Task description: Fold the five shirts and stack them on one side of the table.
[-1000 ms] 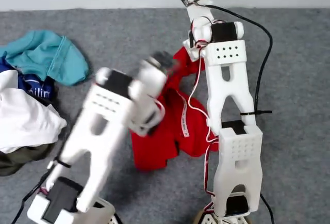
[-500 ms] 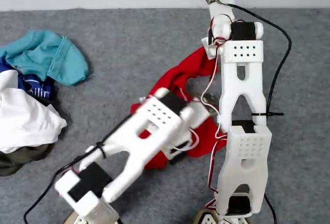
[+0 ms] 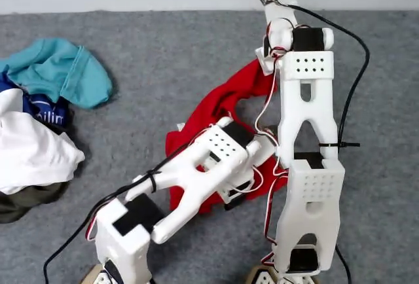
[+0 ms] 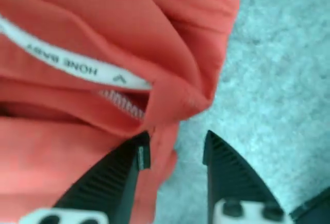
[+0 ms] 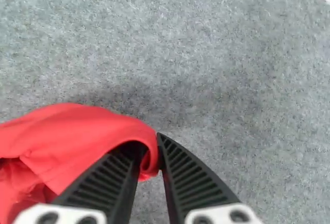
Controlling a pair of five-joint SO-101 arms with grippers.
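A red shirt point(image 3: 216, 104) lies crumpled mid-table, one corner drawn up toward the far edge. My right gripper point(image 5: 149, 158) is shut on that corner of the red shirt point(image 5: 67, 136), well above the grey cloth; in the high view the right gripper point(image 3: 265, 58) sits at the far end of its outstretched arm. My left gripper point(image 4: 172, 141) is open, its fingers straddling the hem of the red shirt point(image 4: 77, 28) near the white neck tape point(image 4: 77, 64). The left arm point(image 3: 196, 173) crosses over the shirt's near part.
A pile of other shirts lies at the left edge: teal point(image 3: 62, 71), blue point(image 3: 39, 110), white point(image 3: 29, 150) and dark olive point(image 3: 23, 202). The grey table cloth point(image 3: 150, 55) is bare between the pile and the red shirt, and also right of the right arm.
The left arm has swung rightward and lower across the red shirt. The right arm shifted right with its corner a second ago, then held still.
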